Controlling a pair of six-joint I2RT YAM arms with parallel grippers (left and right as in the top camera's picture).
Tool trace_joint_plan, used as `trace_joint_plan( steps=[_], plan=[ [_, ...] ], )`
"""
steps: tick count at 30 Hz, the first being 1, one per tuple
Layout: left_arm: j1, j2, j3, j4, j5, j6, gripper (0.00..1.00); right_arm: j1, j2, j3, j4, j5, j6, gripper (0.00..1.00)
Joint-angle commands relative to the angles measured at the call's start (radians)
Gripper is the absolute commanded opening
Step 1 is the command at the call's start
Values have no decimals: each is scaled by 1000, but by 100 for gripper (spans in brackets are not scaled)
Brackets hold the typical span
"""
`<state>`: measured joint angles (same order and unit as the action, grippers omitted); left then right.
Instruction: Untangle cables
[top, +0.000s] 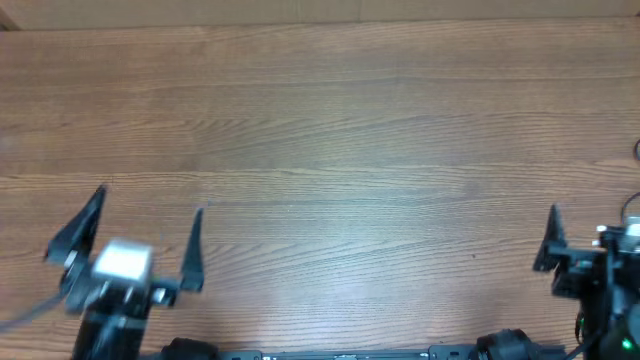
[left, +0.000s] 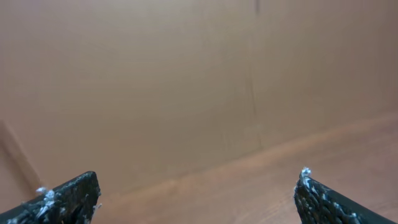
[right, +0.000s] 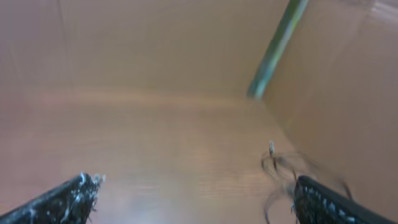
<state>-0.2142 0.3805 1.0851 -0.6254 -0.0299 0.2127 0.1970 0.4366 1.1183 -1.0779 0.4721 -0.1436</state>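
The left gripper is held high over the near left of the table. Its two jaws are as wide apart as they go and hold nothing, with only bare wood between them. The right gripper is at the near right, and its jaws are wide apart too, holding nothing. The cables lie on the table in a small, blurry tangle of thin loops, just ahead of the right gripper's right finger and near the brown wall. A green pole leans in the far corner.
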Motion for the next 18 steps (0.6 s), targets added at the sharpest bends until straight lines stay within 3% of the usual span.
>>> trace_joint_plan(
  steps=[1, 9, 18],
  plan=[
    [5, -72, -4, 4, -32, 12, 100, -2, -3, 0, -89, 6, -3, 100],
    [6, -176, -19, 50, -25, 12, 99, -2, -3, 0, -328, 6, -3, 100],
    [6, -281, -98, 134, -14, -6, 100, -2, -3, 0, -381, 6, -3, 100]
  ],
)
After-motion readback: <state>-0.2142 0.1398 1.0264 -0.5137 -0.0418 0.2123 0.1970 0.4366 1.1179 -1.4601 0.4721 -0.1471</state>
